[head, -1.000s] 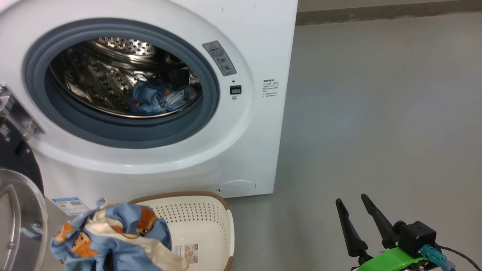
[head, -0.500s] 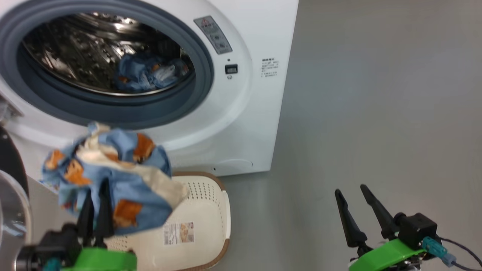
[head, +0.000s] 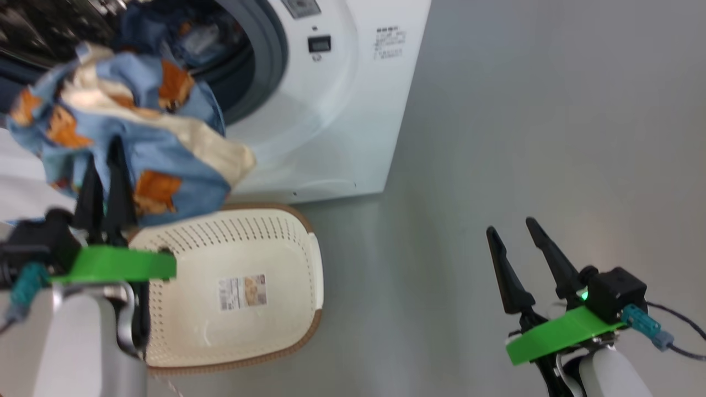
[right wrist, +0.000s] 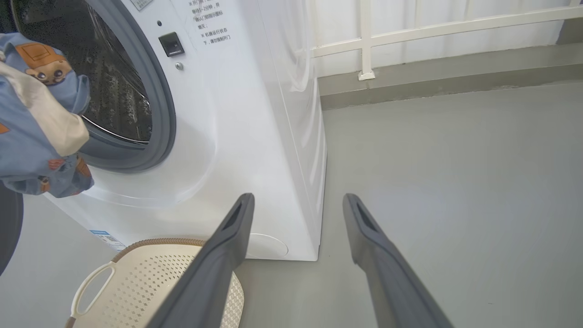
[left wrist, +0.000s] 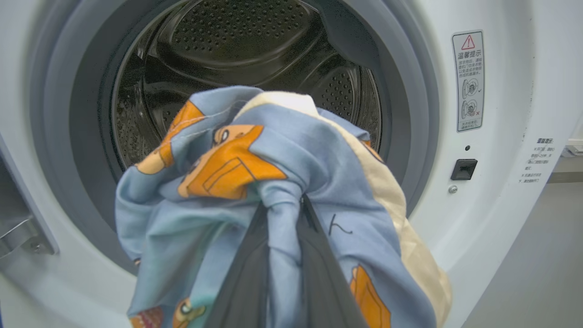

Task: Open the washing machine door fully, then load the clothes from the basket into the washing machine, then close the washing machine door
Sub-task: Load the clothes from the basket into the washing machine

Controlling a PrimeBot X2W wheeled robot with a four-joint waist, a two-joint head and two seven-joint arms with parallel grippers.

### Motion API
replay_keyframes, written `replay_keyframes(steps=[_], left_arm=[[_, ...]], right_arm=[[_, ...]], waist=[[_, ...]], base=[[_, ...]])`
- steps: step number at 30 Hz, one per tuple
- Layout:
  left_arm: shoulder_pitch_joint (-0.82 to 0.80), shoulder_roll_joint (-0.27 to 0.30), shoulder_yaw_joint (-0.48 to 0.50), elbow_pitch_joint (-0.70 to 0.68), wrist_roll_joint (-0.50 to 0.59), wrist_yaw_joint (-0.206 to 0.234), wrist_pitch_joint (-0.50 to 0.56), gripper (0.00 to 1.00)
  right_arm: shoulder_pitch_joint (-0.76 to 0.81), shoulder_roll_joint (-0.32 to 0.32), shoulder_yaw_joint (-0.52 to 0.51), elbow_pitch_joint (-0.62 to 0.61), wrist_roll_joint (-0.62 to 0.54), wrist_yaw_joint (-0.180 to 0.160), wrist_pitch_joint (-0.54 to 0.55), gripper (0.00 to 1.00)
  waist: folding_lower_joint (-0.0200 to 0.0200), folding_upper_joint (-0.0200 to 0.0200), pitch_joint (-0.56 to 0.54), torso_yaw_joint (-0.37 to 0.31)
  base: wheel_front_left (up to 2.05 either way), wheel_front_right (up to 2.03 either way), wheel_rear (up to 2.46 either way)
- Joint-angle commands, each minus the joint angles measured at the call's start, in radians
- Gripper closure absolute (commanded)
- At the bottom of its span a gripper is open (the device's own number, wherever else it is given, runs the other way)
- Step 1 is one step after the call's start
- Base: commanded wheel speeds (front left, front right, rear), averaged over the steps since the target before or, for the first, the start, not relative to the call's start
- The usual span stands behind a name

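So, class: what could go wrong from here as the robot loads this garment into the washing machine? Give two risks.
1. The left gripper pinches only a small fold of the garment. The rest hangs loose and could slip out, landing on the floor beside the basket.
2. The garment is in front of the drum opening, not inside. A trailing edge could drape over the grey rubber seal instead of dropping in.

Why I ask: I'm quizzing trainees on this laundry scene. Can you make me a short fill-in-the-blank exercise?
The left pincer is shut on a bundle of light-blue printed ____ before the washing machine's drum opening.
The basket's bottom bears a ____.
The right pincer stands ____ and empty.
Missing: clothes, sticker, open.
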Motion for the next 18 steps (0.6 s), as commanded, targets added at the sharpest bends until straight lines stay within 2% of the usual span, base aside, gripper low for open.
replay_keyframes(steps=[1,8,18], left_arm=[[-0.034,0.031,0.032,-0.016,0.008,-0.008,-0.008,1.0],[-0.227,0.073,0.048,0.079,0.034,-0.018,-0.008,1.0],[-0.474,0.142,0.045,0.247,0.046,-0.028,-0.008,1.0]], right_arm=[[-0.02,-0.003,0.03,-0.026,0.005,0.002,-0.005,0.0],[-0.08,-0.002,0.036,-0.041,0.007,0.002,-0.005,0.0],[-0.118,0.003,0.039,-0.051,0.009,0.002,-0.005,0.0]], waist=[[0.0,-0.0001,0.078,-0.026],[0.0,-0.0001,0.199,-0.056],[0.0,-0.0001,0.305,-0.08]], base=[[0.0,0.0,0.0],[0.0,0.0,0.0],[0.0,0.0,0.0]])
